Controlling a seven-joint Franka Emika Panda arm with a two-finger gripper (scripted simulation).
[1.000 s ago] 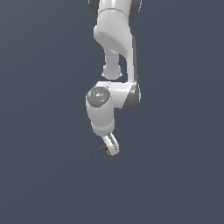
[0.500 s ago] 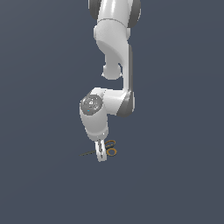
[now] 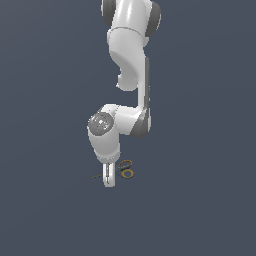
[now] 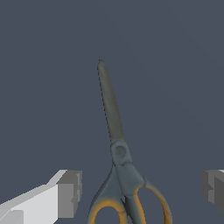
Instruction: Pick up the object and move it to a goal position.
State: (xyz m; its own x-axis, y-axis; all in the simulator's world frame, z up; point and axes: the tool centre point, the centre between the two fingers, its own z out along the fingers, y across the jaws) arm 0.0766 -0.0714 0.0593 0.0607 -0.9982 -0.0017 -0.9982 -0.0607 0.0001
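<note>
Reaching down from above, a white arm (image 3: pixel 131 75) hangs over a plain dark grey surface (image 3: pixel 200 200), its wrist bent so the gripper (image 3: pixel 108 178) points straight down at a small pair of scissors (image 3: pixel 122 171). In the exterior view the scissors lie flat on the surface, orange ring handles toward that view's right and thin dark blades running out toward its left, partly hidden behind the fingers (image 3: pixel 108 176). The gripper sits low, right at the scissors, though whether its tips touch the surface cannot be told from here. The wrist view looks down along the gripper (image 4: pixel 142 188): the scissors (image 4: pixel 118 153) lie closed, blades together and pointing away, pivot screw near the centre, handles cut off at the picture's edge. One grey fingertip (image 4: pixel 69 192) shows on one side of the handles and another at the opposite edge, well apart, with clear gaps to the scissors on both sides. So the fingers are spread and straddle the scissors near the pivot and handles, holding nothing yet. That placement seems chosen so they can close across the narrow, sturdy part rather than the thin blades. Judging by this, the grasp is lined up but not made, and lifting and carrying to the goal remain. No goal marker is visible.
</note>
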